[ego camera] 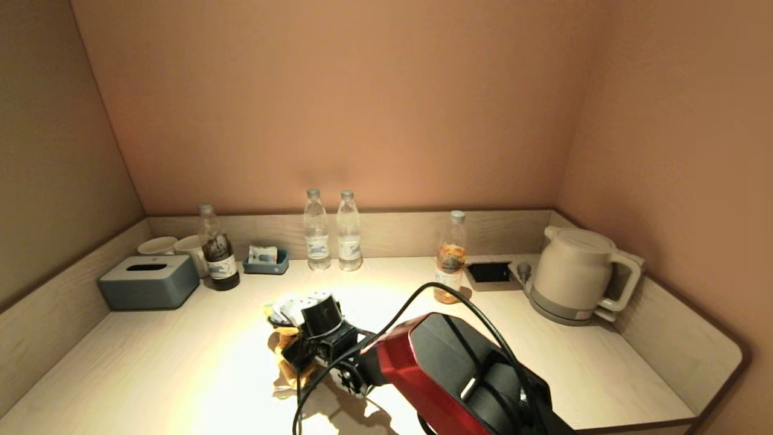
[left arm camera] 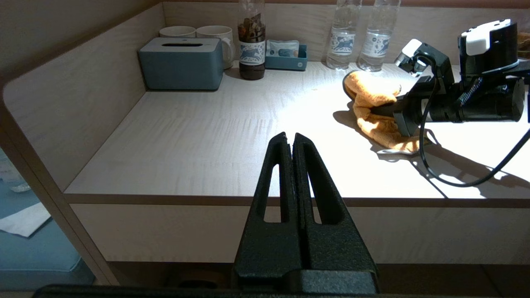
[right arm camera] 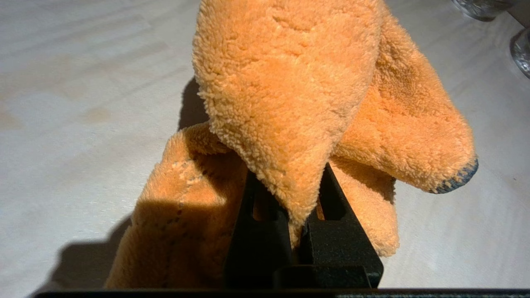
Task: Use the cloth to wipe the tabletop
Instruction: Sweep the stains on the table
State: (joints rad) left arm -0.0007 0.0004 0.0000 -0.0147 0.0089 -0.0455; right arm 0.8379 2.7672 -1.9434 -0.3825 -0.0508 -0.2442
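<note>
An orange fluffy cloth (right arm camera: 290, 95) is bunched on the pale wooden tabletop (ego camera: 181, 362) near its middle. My right gripper (right arm camera: 296, 194) is shut on the cloth, folds draping over both fingers. In the head view the cloth (ego camera: 287, 356) peeks out under the right wrist, and the right gripper (ego camera: 290, 347) is mostly hidden by the wrist. In the left wrist view the cloth (left arm camera: 372, 107) lies on the table under the right arm. My left gripper (left arm camera: 290, 138) is shut and empty, parked off the table's front edge.
Along the back wall stand a grey-blue tissue box (ego camera: 149, 281), two mugs (ego camera: 175, 246), a dark bottle (ego camera: 217, 254), a small tray (ego camera: 266, 261), two water bottles (ego camera: 332, 232), an orange-filled bottle (ego camera: 451, 260) and a white kettle (ego camera: 574, 275). A black cable (ego camera: 423, 296) loops over the right arm.
</note>
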